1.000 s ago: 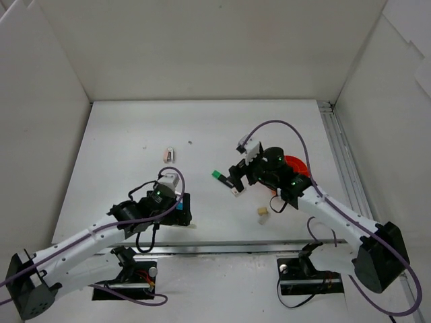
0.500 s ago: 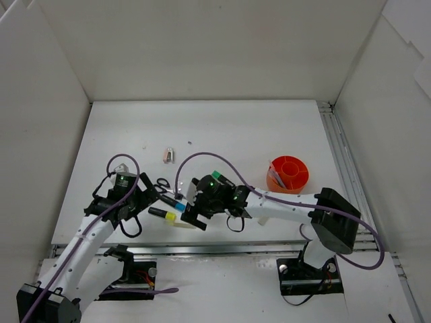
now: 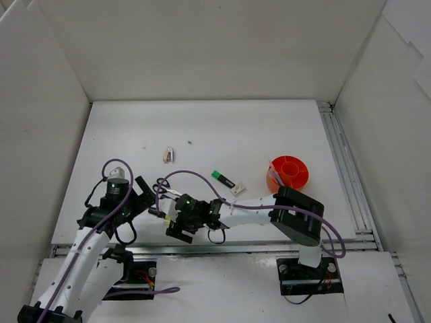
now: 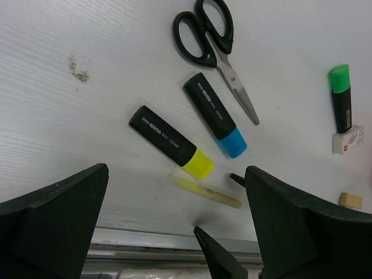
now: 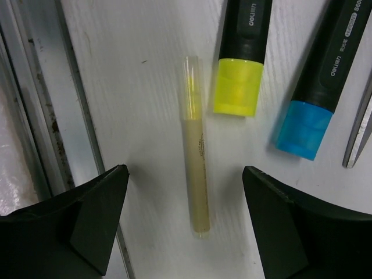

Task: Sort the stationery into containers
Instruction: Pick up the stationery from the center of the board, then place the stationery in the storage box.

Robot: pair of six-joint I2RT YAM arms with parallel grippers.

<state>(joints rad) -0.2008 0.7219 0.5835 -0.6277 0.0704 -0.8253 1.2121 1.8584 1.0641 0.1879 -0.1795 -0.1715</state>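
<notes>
Now the right gripper [image 5: 185, 197] hangs wide open, empty, straddling the thin pen [image 5: 195, 145]; closing off-centre could roll it into the yellow highlighter [image 5: 237, 87].

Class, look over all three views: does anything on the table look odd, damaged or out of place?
Nothing looks damaged or spilled. A small grey smudge marks the table near the scissors, and a pinkish clip lies alone, apart from the rest.

The white desk [image 3: 236, 128] is carrying an orange-red pot [image 3: 272, 180] at the top view's right and a pinkish clip [image 3: 169, 155] left of centre. Scissors [image 4: 228, 67], a blue-tipped highlighter [image 4: 215, 114], a yellow-tipped highlighter [image 4: 171, 143] and a pale pen [image 4: 204, 189] are lying clustered at lower left. A green-tipped highlighter [image 4: 341, 99] and a white eraser [image 4: 347, 141] are lying between cluster and pot.
</notes>
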